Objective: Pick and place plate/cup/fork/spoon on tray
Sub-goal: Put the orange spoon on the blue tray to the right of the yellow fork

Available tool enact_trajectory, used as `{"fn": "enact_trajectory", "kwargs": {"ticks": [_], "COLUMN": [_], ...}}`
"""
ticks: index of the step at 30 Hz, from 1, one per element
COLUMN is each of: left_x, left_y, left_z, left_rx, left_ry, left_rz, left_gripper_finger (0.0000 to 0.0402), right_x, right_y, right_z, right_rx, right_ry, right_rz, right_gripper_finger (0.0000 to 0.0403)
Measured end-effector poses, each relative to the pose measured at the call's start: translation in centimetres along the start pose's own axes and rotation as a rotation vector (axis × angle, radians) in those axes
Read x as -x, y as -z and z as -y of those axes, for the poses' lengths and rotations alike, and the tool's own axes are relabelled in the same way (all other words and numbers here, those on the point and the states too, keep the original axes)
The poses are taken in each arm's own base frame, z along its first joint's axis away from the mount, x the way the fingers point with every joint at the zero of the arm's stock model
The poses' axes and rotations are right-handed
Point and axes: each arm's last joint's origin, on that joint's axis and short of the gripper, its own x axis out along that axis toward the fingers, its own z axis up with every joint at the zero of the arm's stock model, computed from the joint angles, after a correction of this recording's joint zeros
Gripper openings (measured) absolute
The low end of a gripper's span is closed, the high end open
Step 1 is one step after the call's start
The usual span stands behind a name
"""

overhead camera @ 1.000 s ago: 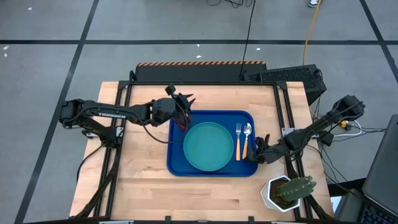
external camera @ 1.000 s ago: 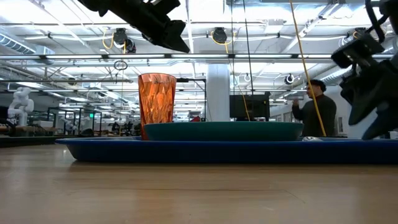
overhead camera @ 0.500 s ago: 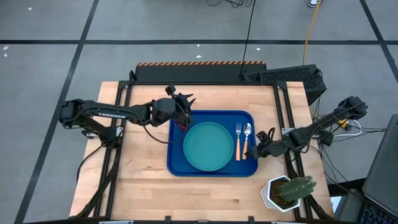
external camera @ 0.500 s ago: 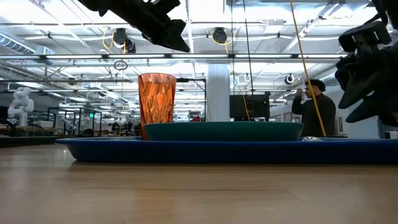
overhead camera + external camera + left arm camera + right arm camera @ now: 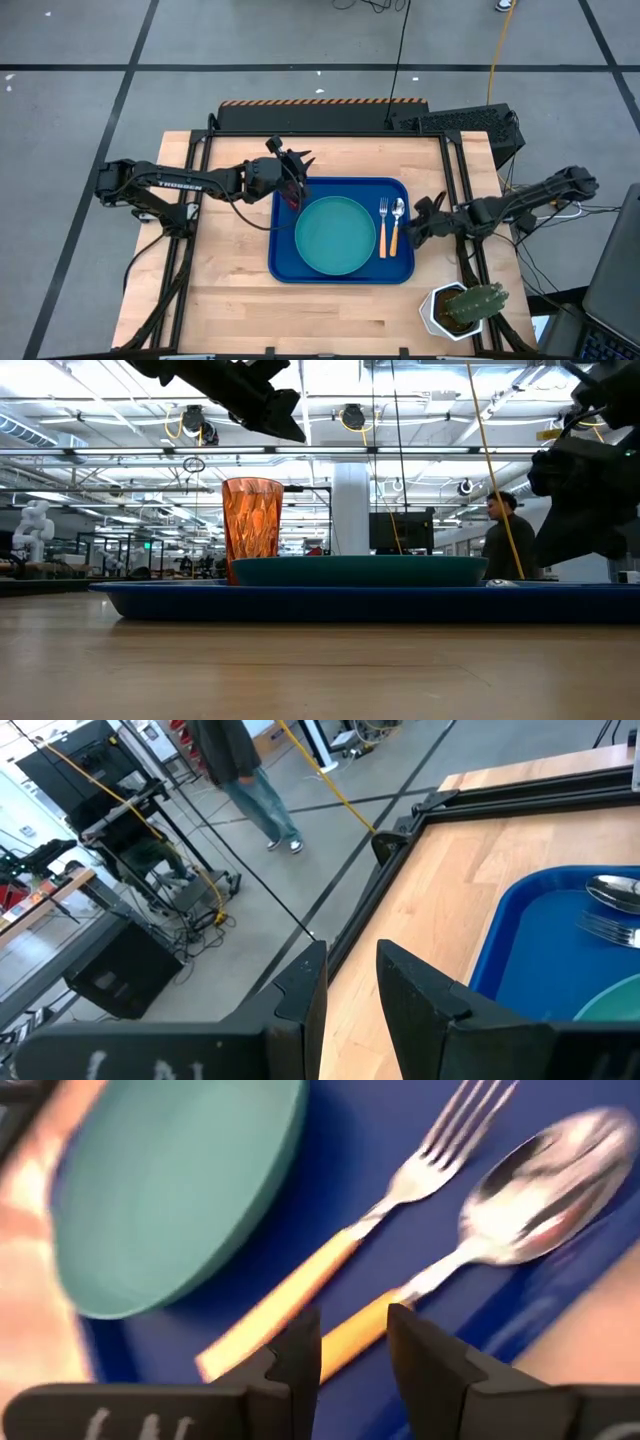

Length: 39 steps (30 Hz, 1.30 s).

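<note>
The blue tray [image 5: 283, 268] lies mid-table. On it rest the teal plate [image 5: 335, 236], the orange-handled fork [image 5: 382, 228], the spoon [image 5: 396, 222] to the fork's right, and the amber cup [image 5: 252, 530], upright at the tray's far left corner. My left gripper [image 5: 300, 172] hangs open above the cup [image 5: 292, 197], clear of it. My right gripper [image 5: 417, 226] hovers open just outside the tray's right rim. Its wrist view looks down on the spoon [image 5: 520, 1180], the fork [image 5: 400, 1200] and the plate [image 5: 170, 1190], with nothing between its fingers.
A white pot with a cactus [image 5: 465, 308] stands at the table's near right corner, close to my right arm. Bare wood runs along the table's near and left sides. A person [image 5: 505, 535] stands in the room beyond the table.
My right gripper has drawn back from the spoon's handle end, going up and toward the table's far right, off the tray's rim. It has rolled about its own axis on the way. The spoon, fork, plate and cup have stayed put.
</note>
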Motion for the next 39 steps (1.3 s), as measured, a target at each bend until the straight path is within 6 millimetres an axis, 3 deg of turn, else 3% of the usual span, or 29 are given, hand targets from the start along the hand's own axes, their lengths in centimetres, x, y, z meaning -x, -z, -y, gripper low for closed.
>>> {"fn": "enact_trajectory", "kwargs": {"ticks": [4,8,14,20,27,31,39], "left_x": [0.0,0.0,0.0,0.0,0.0,0.0,0.0], "left_y": [-0.1,-0.2,-0.2,-0.1,-0.1,-0.1,0.0], "left_z": [0.0,-0.1,-0.1,0.0,0.0,0.0,0.0], "left_rx": [0.005,-0.008,-0.018,-0.026,-0.056,-0.062,-0.075], "left_ry": [-0.005,-0.006,-0.006,-0.004,-0.005,-0.005,-0.004], "left_rz": [0.012,0.014,0.013,0.009,0.009,0.009,0.004], "left_gripper_finger": [0.0094,0.0094,0.0094,0.0094,0.0094,0.0094,0.0094], "right_x": [0.1,0.7,2.5,2.0,-0.7,-1.8,-1.3], "right_y": [-0.6,-1.9,-4.6,-6.0,-6.6,-7.7,-11.2], "right_z": [0.4,-0.4,-1.4,-1.3,-0.7,-1.1,-2.4], "right_rx": [0.173,0.430,0.583,0.626,0.588,0.607,0.701], "right_ry": [0.034,0.038,0.198,0.254,0.228,0.265,0.301], "right_rz": [0.025,0.071,0.144,0.084,-0.177,-0.242,-0.272], "right_gripper_finger": [0.0109,0.0109,0.0106,0.0090,0.0090,0.0090,0.0089]}}
